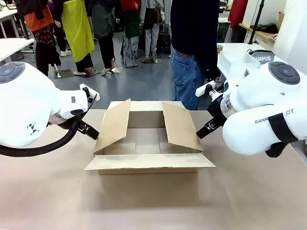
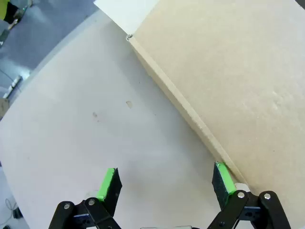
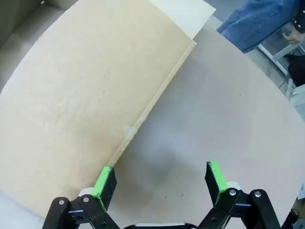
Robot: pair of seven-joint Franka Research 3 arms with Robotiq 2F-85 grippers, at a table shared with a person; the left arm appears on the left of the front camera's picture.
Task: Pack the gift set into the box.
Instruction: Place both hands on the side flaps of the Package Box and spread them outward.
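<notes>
1. box (image 1: 148,162) mid desk (image 1: 144,206), flaps open, side flaps tilted up.
2. left jaws at box's left side, apart; one green pad (image 2: 223,177) just beside flap edge.
3. right jaws at box's right side, apart; green pad (image 3: 102,181) by flap edge.
4. no gift set in view on desk.
5. person (image 1: 189,48) behind box.

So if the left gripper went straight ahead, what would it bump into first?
Most likely the bare table, right beside the box. The left gripper is open, and one finger is near the box's edge, so it might brush that; depth is hard to judge.
</notes>
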